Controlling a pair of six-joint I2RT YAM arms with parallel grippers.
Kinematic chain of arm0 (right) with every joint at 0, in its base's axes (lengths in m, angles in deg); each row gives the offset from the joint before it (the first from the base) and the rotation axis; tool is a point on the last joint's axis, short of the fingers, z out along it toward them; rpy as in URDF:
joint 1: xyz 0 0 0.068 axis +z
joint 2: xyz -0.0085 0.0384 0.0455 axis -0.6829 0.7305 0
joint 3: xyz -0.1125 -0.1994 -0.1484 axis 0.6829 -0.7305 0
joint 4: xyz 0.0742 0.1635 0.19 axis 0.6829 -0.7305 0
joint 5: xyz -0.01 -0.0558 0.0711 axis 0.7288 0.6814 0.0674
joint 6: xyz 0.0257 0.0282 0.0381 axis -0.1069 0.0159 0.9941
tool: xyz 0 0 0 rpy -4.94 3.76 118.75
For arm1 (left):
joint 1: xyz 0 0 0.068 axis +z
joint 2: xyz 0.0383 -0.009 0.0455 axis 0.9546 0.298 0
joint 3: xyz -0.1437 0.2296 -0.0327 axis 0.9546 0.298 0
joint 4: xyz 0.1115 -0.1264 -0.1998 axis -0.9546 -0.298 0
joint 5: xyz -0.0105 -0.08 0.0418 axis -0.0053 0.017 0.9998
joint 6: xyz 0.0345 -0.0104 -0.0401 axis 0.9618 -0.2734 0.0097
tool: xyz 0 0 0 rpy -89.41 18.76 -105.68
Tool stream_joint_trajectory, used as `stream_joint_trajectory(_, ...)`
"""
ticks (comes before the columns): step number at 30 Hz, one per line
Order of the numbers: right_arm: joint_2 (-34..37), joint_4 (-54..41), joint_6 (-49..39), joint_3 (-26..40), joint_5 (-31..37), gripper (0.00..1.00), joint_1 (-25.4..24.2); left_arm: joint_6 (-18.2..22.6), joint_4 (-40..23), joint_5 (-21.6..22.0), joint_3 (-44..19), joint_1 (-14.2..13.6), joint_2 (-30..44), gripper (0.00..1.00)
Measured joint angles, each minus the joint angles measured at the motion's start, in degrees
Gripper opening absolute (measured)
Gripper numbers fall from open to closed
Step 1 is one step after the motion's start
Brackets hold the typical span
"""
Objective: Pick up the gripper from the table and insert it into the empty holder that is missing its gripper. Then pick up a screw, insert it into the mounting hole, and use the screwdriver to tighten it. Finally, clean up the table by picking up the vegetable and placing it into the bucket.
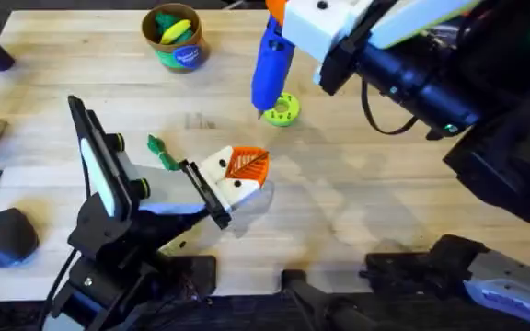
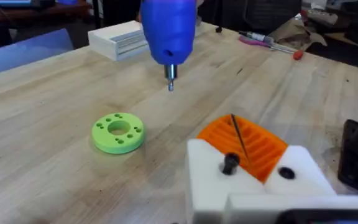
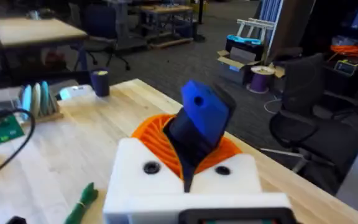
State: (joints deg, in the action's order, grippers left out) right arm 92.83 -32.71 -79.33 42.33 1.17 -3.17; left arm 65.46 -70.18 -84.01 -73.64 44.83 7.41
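My right pincer (image 1: 283,28) is clamped on the screwdriver (image 1: 270,57), bit down, poised well above the table, off to the side of the green disc (image 1: 282,108), so I can carry it toward the holder (image 1: 231,188). That white holder is part of my left pincer (image 1: 217,204) itself, already carrying the orange gripper (image 1: 247,164), held steady off the table (image 1: 385,184). The vegetable (image 1: 161,153) lies just beside the holder; the bucket (image 1: 175,37) stands well apart from it.

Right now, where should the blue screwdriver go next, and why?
Probably swing the screwdriver over to the white block. Its bit hangs above the table beside the green disc, while what looks like a screw stands proud on the block.
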Motion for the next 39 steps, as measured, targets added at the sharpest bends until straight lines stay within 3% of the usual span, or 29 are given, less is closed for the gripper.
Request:
stream_joint_trajectory(22,-0.16,1.42,-3.97,-0.02,0.03,0.006,-1.46,0.0,-0.02,0.02,0.0,0.0,0.0,0.004)
stream_joint_trajectory(31,-2.31,8.53,-1.56,-0.02,-8.59,0.006,-1.26,0.0,0.0,0.02,0.0,0.0,0.01,0.004)
stream_joint_trajectory(39,-2.11,8.14,1.38,-0.02,-11.39,0.006,2.87,0.0,-0.02,0.02,0.0,0.0,0.01,0.004)
